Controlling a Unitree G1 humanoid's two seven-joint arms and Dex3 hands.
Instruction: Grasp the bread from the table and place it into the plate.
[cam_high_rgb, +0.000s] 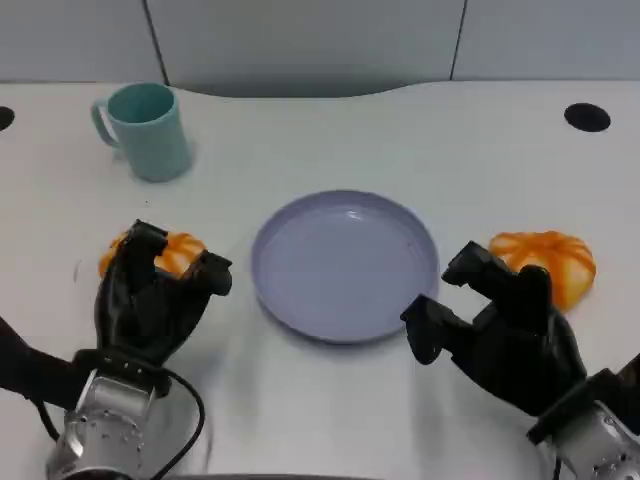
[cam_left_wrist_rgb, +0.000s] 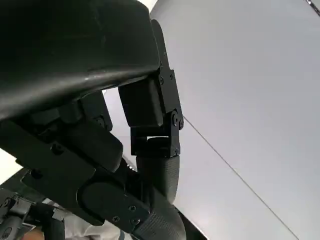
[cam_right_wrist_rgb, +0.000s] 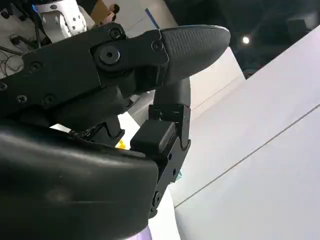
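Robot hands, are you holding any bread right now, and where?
The left hand holds nothing, though its fingers cover the near side of one bread. The right hand holds nothing, beside the other bread.

**White table before grey panels**

A white table (cam_high_rgb: 330, 400) with a smooth matte top spans the head view. Two round black holes sit near its far edge, one at the far right (cam_high_rgb: 587, 117) and one cut off at the left border (cam_high_rgb: 4, 117). Beyond it stand pale grey wall panels (cam_high_rgb: 300, 40) split by thin dark seams. The right wrist view catches a small bright ceiling light (cam_right_wrist_rgb: 245, 40) against darkness.
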